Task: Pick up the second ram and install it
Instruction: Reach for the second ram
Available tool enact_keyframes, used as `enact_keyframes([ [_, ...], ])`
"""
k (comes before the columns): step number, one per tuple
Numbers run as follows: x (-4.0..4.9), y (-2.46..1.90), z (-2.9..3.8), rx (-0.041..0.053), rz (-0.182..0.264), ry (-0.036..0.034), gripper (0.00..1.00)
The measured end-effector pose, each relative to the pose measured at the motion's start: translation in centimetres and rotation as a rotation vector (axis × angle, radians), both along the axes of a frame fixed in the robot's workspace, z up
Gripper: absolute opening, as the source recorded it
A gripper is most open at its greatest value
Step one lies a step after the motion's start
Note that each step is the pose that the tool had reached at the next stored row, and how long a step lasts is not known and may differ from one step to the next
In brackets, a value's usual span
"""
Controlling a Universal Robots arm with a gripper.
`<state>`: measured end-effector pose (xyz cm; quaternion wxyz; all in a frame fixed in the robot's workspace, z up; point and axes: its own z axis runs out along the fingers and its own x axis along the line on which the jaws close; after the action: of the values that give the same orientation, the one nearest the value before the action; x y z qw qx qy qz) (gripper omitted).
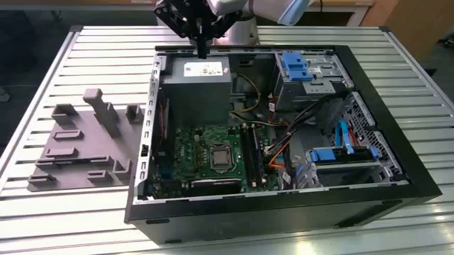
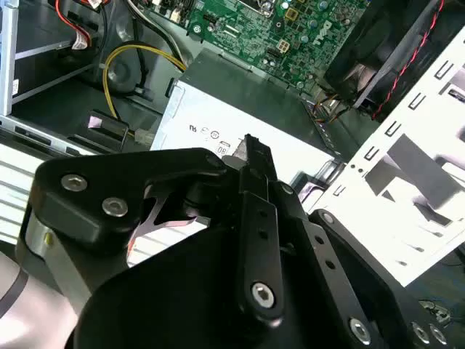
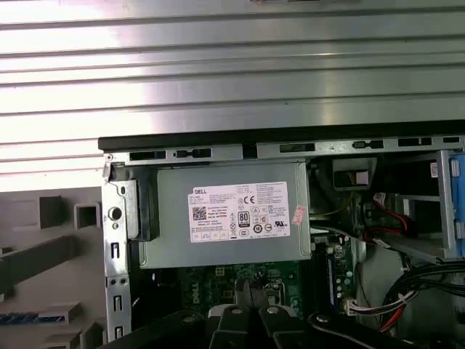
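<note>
In the exterior view the computer case (image 1: pixel 284 210) lies open on its side, so its motherboard (image 1: pixel 212 154) faces up at the arm. The gripper (image 1: pixel 202 53) hangs above the power supply (image 1: pixel 195 95).

In the second wrist view its jaws meet, closed on nothing.

In the first wrist view a bluish strip, likely the second ram (image 3: pixel 29 318), lies in the grey fixture plate (image 3: pixel 43 247) beside the case, well apart from the gripper. The supply's white label (image 3: pixel 240 212) carries dense print.
</note>
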<state>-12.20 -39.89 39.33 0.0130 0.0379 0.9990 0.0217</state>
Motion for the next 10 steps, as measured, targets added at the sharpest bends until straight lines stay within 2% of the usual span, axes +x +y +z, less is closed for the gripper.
enact_keyframes([
  [10, 0.00, 0.00, 0.00, 0.0000, 0.000, -0.0001, 0.11],
])
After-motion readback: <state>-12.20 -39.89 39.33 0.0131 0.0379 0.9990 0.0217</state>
